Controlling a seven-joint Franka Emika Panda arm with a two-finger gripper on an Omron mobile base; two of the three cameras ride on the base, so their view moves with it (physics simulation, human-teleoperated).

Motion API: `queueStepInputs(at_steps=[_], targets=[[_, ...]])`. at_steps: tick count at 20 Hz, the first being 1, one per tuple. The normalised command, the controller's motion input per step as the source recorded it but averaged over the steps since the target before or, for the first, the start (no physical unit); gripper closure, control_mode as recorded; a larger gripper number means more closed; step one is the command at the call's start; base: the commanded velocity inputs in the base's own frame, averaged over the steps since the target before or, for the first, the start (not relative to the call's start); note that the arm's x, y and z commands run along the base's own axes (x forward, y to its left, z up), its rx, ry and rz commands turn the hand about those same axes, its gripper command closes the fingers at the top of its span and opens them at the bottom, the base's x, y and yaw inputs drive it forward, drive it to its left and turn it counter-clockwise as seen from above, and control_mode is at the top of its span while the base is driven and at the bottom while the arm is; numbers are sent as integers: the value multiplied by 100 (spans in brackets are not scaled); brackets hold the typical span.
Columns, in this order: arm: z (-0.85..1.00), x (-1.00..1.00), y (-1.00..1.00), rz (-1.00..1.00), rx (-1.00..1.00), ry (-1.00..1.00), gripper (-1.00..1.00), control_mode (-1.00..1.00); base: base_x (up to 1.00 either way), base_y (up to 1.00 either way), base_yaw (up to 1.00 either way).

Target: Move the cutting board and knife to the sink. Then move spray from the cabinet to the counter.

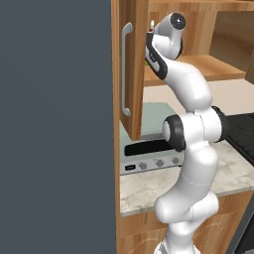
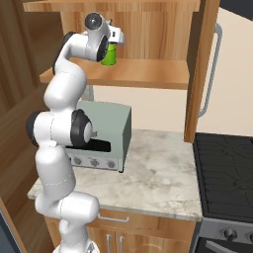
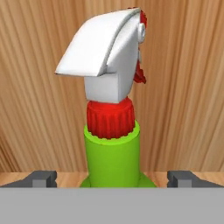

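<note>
You are holding the gripper point(image 3: 112, 178) wide open around the spray point(image 3: 113, 153) standing on the cabinet point(image 2: 143, 74) shelf, and if you are closing off-centre, one fingertip point(image 3: 40, 178) risks tipping the bottle sideways

I see even, soft rendered light in all views, no glare; faint shadow under the cabinet point(image 2: 123, 74) shelf; edges slightly jagged, hand view sharp, no blur
</note>
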Motion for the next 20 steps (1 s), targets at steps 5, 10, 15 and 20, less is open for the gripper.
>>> queueStepInputs(at_steps=[5, 10, 15, 20], targets=[[0, 18, 0, 0, 0, 2, -100, -100, 0, 0, 0], [0, 17, 0, 0, 0, 2, -100, -100, 0, 0, 0], [0, 12, -1, 0, 0, 1, 100, -100, 0, 0, 0], [-1, -21, -15, 0, 0, 0, 100, -100, 0, 0, 0]])
